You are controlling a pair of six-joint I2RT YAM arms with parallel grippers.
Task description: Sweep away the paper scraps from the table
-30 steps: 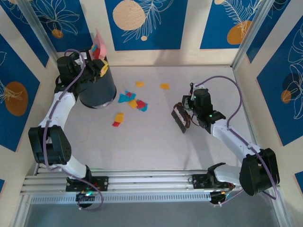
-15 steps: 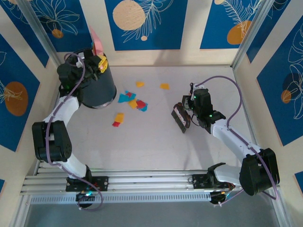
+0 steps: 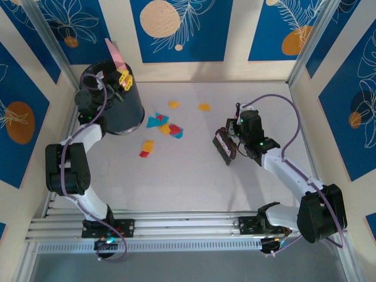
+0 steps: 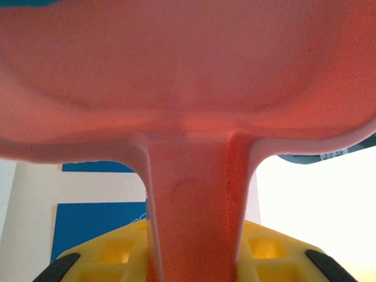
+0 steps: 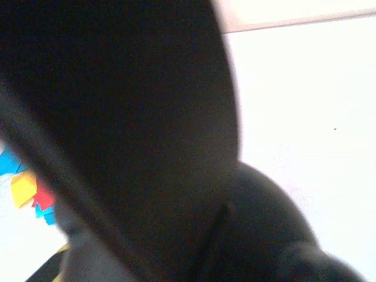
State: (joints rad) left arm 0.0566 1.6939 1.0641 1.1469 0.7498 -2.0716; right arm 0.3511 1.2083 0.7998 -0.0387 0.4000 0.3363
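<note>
- The left pincer (image 3: 121, 79), clenched on the handle of the pink dustpan (image 3: 111, 50), is tipping it steeper over the black bin (image 3: 123, 111) than a second ago; its load is judged to be emptying.
- The right pincer (image 3: 234, 140) is grasping the brush (image 3: 222, 146) and staying put.
- The paper scraps (image 3: 164, 124) are lying unchanged mid-bench (image 3: 188, 176), between bin and brush; another sweep is needed.

Open, bare surface (image 3: 194, 182) stretches left of the right end effector (image 3: 234, 138) and its brush (image 3: 223, 147) as far as the paper scraps (image 3: 164, 124). Under the left end effector (image 3: 121, 78) and its pink dustpan (image 3: 113, 50), a black bin (image 3: 126, 111) fills the corner, walls (image 3: 53, 23) close behind.
</note>
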